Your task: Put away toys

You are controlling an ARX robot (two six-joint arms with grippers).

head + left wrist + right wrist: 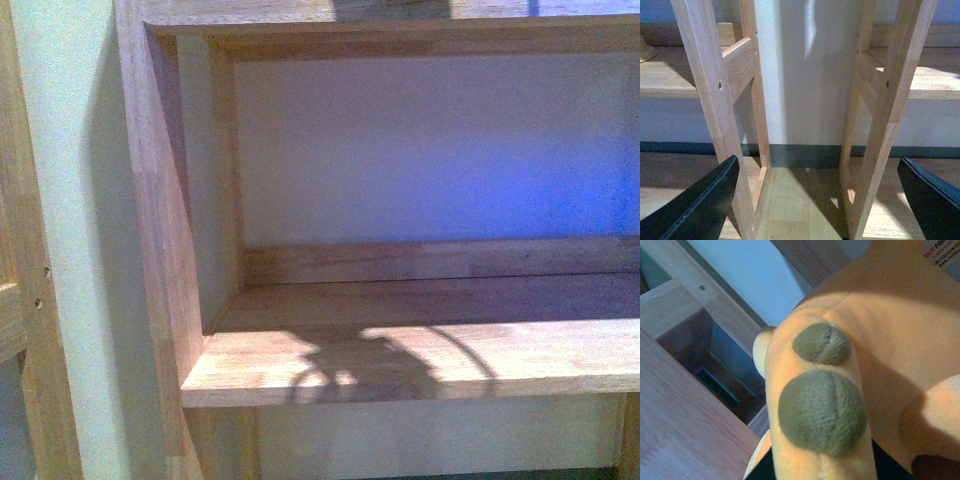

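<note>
Right wrist view: soft, light orange plush toy (pixel 880 340) fills frame, right pincer's hold unclear; grip bulky body. Left pincer (pixel 815 200) wide, empty.

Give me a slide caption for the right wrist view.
Close-up of the orange plush toy with two grey-green patches, filling the right wrist camera, wooden shelf frame behind.
</note>
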